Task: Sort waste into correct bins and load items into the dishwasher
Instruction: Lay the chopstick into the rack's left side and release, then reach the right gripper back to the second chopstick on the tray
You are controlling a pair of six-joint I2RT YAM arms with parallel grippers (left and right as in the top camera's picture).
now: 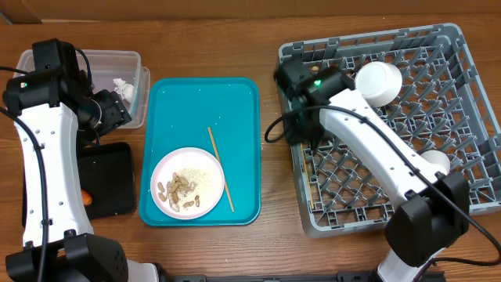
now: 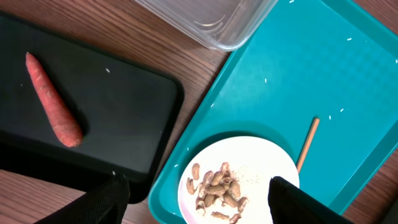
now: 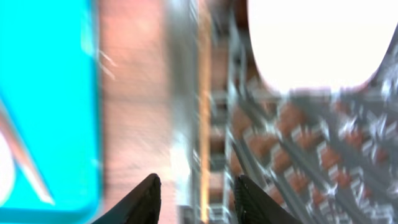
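Note:
A white plate (image 1: 205, 160) with peanut shells (image 1: 178, 194) and rice crumbs lies on a teal tray (image 1: 203, 102), with one chopstick (image 1: 220, 169) beside it. The carrot (image 2: 53, 99) lies in the black tray (image 2: 124, 106). A white tissue (image 1: 124, 88) is in the clear tub (image 1: 125, 59). My left gripper (image 2: 198, 183) is open and empty near the clear tub. My right gripper (image 3: 196, 180) is open over the left edge of the grey rack (image 1: 470, 94); a blurred thin wooden streak (image 3: 204, 124) lies between its fingers. The red wrapper is out of view.
A white bowl (image 1: 378, 81) stands at the back of the rack, and another shows in the right wrist view (image 3: 317, 37). A third white bowl (image 1: 435, 162) sits at the rack's right side. The right wrist view is motion-blurred.

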